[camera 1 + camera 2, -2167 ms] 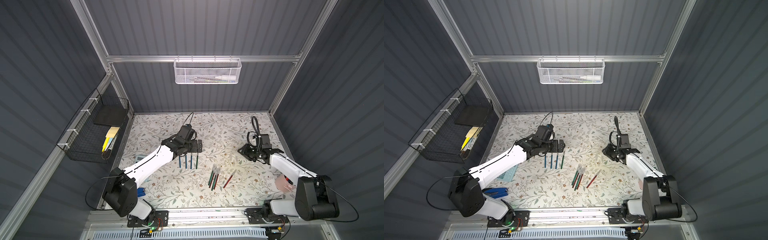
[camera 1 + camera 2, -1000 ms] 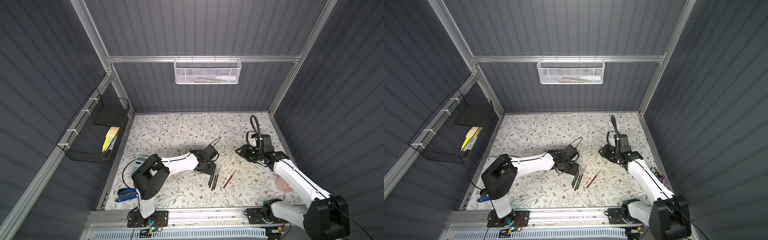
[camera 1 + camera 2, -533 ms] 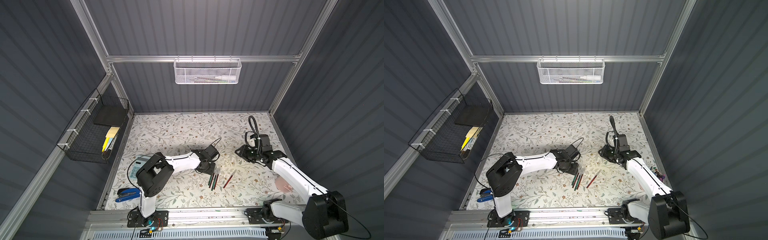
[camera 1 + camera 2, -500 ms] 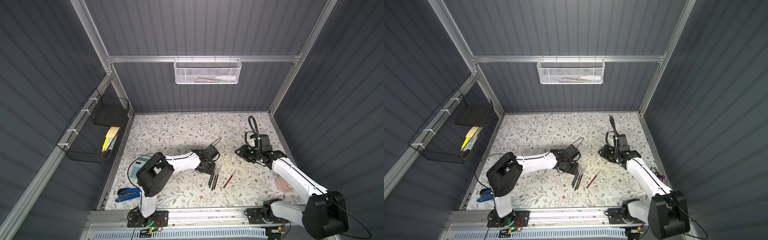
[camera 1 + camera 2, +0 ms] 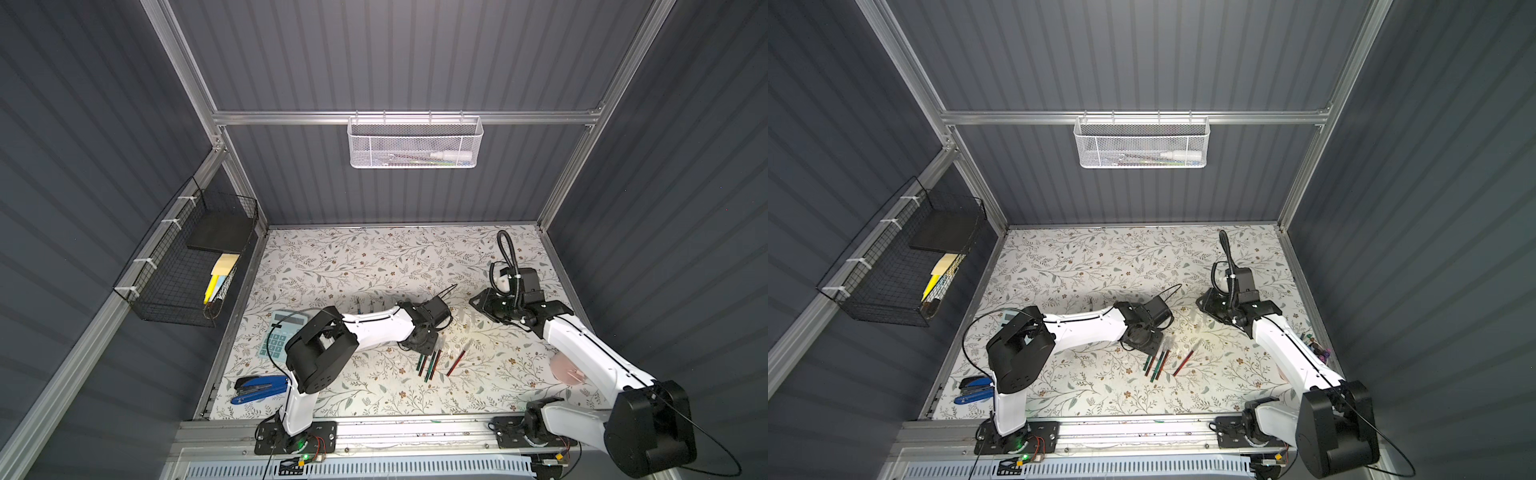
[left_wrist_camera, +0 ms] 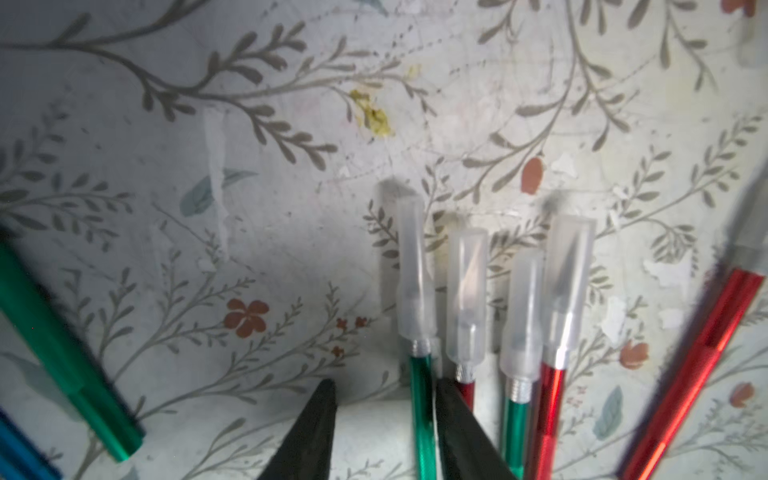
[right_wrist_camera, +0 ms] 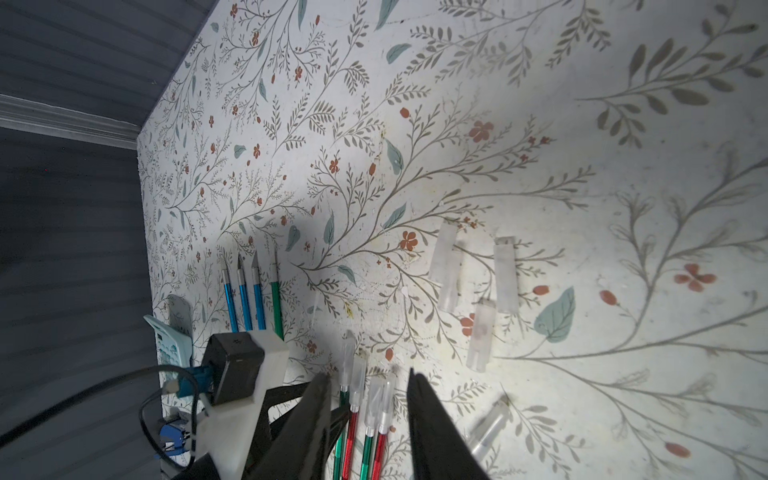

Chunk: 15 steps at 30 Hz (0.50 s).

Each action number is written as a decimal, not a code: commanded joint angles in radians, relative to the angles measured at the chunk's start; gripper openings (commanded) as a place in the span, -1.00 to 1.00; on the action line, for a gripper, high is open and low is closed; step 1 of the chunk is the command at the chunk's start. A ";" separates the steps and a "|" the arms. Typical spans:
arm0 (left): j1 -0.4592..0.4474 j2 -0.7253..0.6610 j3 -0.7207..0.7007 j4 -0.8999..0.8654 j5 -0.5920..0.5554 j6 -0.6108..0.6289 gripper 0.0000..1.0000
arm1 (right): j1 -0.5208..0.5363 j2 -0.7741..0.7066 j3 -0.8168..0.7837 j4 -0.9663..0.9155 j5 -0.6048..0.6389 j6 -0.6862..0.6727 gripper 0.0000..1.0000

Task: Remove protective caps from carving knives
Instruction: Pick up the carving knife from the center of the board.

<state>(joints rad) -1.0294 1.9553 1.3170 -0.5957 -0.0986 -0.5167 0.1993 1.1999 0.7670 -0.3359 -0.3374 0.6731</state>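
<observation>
Four capped carving knives [image 6: 519, 415] lie side by side, green and red, each with a whitish protective cap [image 6: 415, 266]. My left gripper [image 6: 384, 384] is down on the mat, open. The leftmost green knife [image 6: 422, 415] lies between its fingers, against one finger [image 6: 457, 428]. In both top views the gripper [image 5: 424, 340] covers the cluster's [image 5: 1156, 363] capped ends. My right gripper [image 7: 368, 374] hovers open to the right of those caps with nothing in it. Four loose caps [image 7: 505, 274] lie on the mat. Uncapped blue and green knives [image 7: 249, 291] lie in a row further left.
A single red knife [image 5: 456, 363] lies right of the cluster. A calculator [image 5: 282, 336] and a blue stapler [image 5: 259, 388] sit at the left front, and a pink object [image 5: 565, 370] under my right arm. A black wire basket [image 5: 187, 266] hangs on the left wall.
My left arm has moved from the uncapped row to the capped cluster, and its jaws have narrowed around the green knife. The right gripper has shifted only slightly.
</observation>
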 commanded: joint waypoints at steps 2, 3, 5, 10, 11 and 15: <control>-0.019 0.043 0.002 -0.104 -0.038 -0.012 -0.19 | 0.003 0.032 0.005 0.019 -0.009 0.005 -0.32; -0.024 0.046 0.003 -0.111 -0.042 -0.013 -0.20 | 0.003 0.036 0.003 0.020 -0.010 0.005 -0.32; -0.029 0.047 -0.002 -0.115 -0.041 -0.013 -0.25 | 0.004 0.036 0.000 0.022 -0.008 0.006 -0.32; -0.031 0.051 -0.015 -0.104 -0.037 -0.007 -0.80 | 0.003 0.037 -0.005 0.025 -0.008 0.004 -0.32; -0.031 0.050 -0.015 -0.103 -0.041 -0.007 -0.89 | 0.004 0.036 -0.005 0.023 -0.007 0.003 -0.32; -0.031 0.044 -0.007 -0.095 -0.048 -0.001 -0.95 | 0.004 0.033 -0.005 0.022 -0.004 0.003 -0.32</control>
<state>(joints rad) -1.0534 1.9572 1.3205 -0.6472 -0.1432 -0.5240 0.1993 1.2362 0.7666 -0.3157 -0.3405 0.6731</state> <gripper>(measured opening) 0.088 0.341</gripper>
